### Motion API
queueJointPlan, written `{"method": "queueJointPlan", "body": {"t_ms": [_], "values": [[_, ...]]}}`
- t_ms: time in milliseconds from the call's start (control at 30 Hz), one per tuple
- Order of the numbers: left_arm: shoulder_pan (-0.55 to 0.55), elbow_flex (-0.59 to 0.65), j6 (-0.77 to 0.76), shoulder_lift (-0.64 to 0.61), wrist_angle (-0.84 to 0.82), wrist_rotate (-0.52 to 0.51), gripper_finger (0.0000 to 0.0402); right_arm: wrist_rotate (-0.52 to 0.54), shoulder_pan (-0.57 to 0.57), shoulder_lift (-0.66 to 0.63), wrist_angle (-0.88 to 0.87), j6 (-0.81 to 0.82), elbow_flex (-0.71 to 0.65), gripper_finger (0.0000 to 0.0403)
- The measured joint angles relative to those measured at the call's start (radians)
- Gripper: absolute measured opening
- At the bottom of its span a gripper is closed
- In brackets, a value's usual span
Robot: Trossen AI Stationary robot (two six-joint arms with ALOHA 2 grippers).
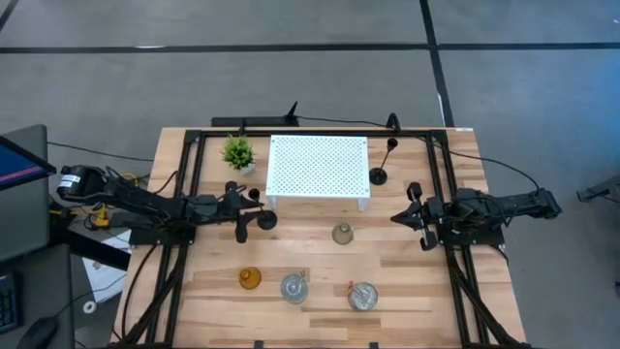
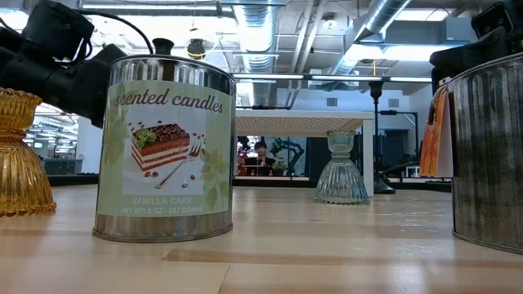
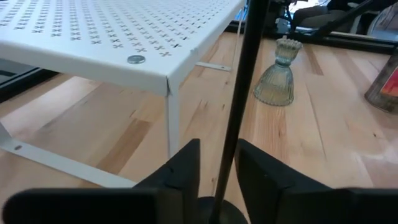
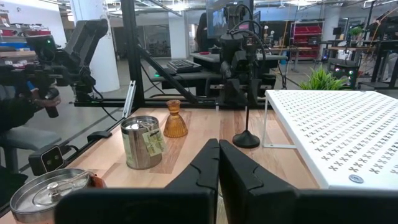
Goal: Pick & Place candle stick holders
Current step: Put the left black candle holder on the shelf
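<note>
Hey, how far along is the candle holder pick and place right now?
Nothing looks placed yet. In hand: the left pincer straddles a black candlestick's stem beside the white stand. Left: the second black stick, greyish bell holder, amber holder and two tins. The right pincer waits shut.

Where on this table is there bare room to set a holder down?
The white perforated stand top is bare. Wood is open between the bell-shaped holder and right gripper, and along the front-left edge beside the amber holder. It is crowded around the left gripper and its black candlestick.
</note>
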State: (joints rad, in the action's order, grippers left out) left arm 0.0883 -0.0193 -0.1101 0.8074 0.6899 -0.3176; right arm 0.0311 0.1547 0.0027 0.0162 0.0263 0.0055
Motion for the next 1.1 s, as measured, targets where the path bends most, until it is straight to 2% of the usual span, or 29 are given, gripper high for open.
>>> {"method": "queueJointPlan", "body": {"t_ms": [200,700,933,1100], "values": [[0.000,0.000,-0.003,0.000,0.018,0.000,0.0062,0.000,0.000,0.000,0.000,0.000,0.000,0.0000],[0.000,0.000,0.001,-0.001,0.036,0.022,0.0020,0.001,-0.001,0.000,0.000,0.000,0.000,0.0000],[0.000,0.000,0.000,-0.001,0.035,0.027,0.0028,0.000,-0.001,0.000,0.000,0.000,0.000,0.0000],[0.012,0.000,-0.005,-0.001,0.035,0.026,0.0016,0.000,0.000,0.000,0.000,0.000,0.000,0.0000]]}}
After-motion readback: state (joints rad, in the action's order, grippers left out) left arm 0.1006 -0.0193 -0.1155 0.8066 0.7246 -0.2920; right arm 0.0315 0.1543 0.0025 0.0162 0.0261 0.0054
